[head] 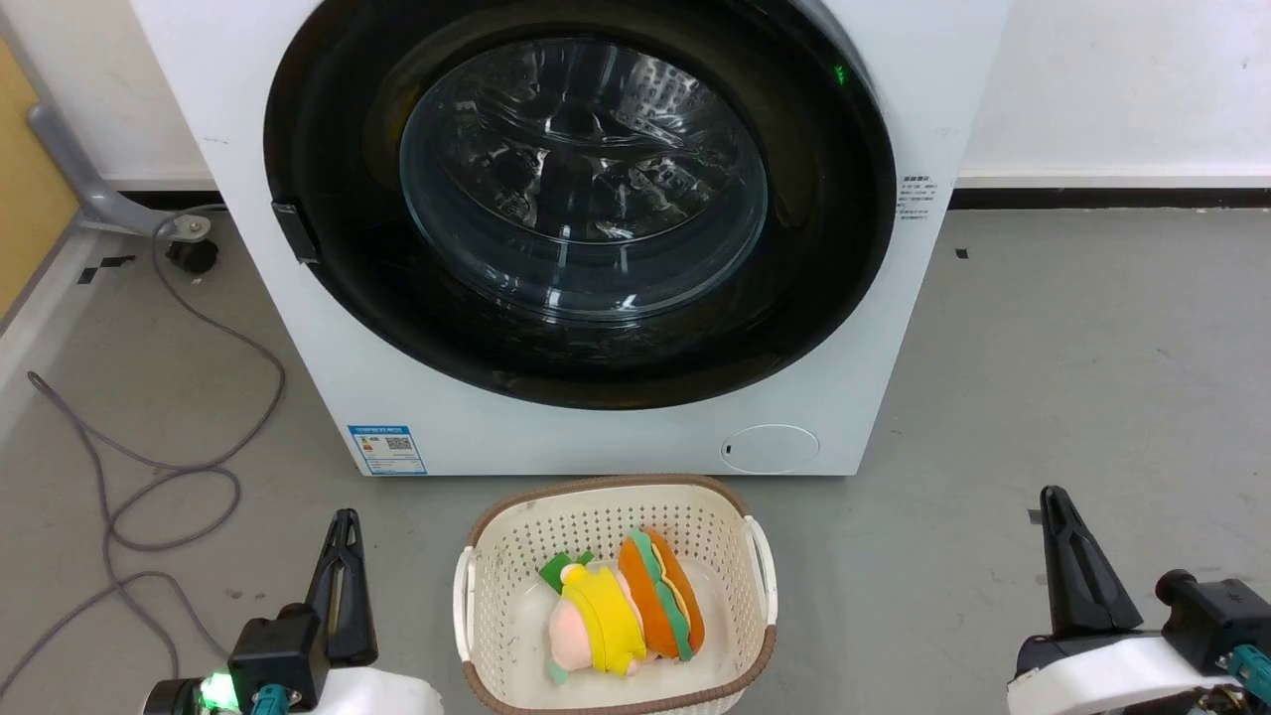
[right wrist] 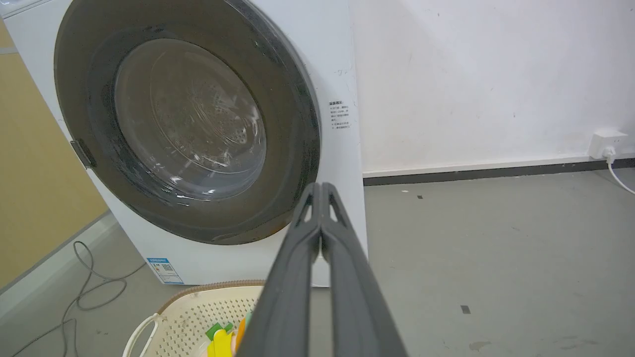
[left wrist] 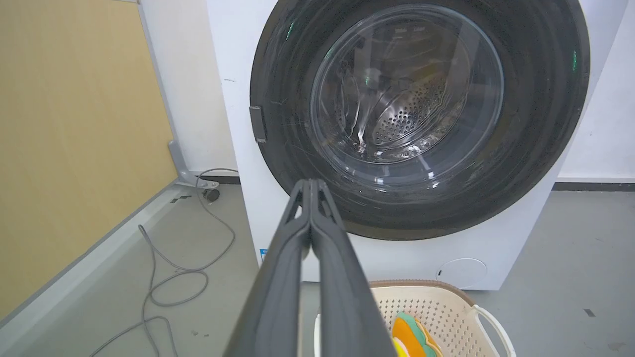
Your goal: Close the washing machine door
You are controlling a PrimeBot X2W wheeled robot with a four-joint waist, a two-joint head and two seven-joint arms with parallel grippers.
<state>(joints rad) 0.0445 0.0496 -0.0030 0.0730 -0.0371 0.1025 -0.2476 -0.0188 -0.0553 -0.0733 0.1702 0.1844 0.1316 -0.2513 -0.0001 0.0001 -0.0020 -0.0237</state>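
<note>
Grey concrete floor (head: 1043, 397) and a white wall (right wrist: 471, 74) surround the washing machine (head: 596, 437), a big white box standing in the middle of the head view. The washing machine door (head: 824, 258) lies flat against its front and covers the round port; the steel drum is seen through the glass. On the floor just before the machine stands a cream basket (head: 496, 556) with soft toys (head: 616, 616) inside. The left gripper (head: 345, 518) and the right gripper (head: 1053, 495) hang low on both sides of the basket, well apart from the door, each with fingers pressed together and holding nothing. A grey cable (head: 179, 477) curls at the left.
</note>
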